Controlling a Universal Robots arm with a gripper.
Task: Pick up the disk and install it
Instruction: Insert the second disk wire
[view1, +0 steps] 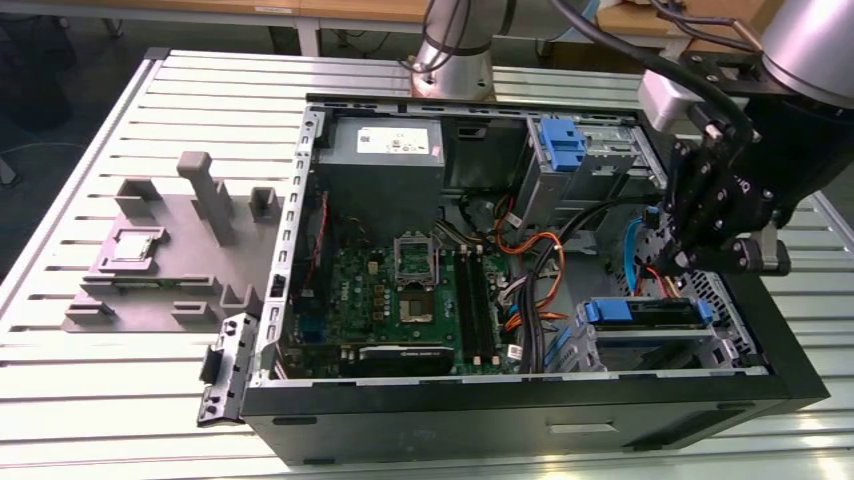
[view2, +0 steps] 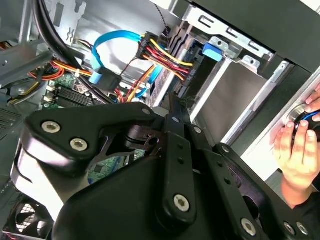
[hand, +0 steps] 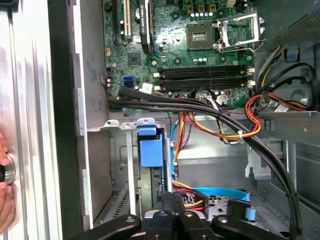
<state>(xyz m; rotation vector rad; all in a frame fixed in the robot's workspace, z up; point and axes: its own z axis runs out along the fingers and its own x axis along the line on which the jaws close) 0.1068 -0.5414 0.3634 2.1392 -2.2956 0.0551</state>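
In the exterior view, the open computer case (view1: 534, 400) lies on its side. The disk (view1: 646, 312) stands on edge in the drive cage at the exterior view's right end of the case, its blue rail facing up. The gripper (view1: 697, 258) hangs just above the disk without touching it, its fingers (view2: 172, 107) pressed together and holding nothing.

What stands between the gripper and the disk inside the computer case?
Some cables: in the exterior view the gripper hangs just above the disk, which sits in the drive cage.
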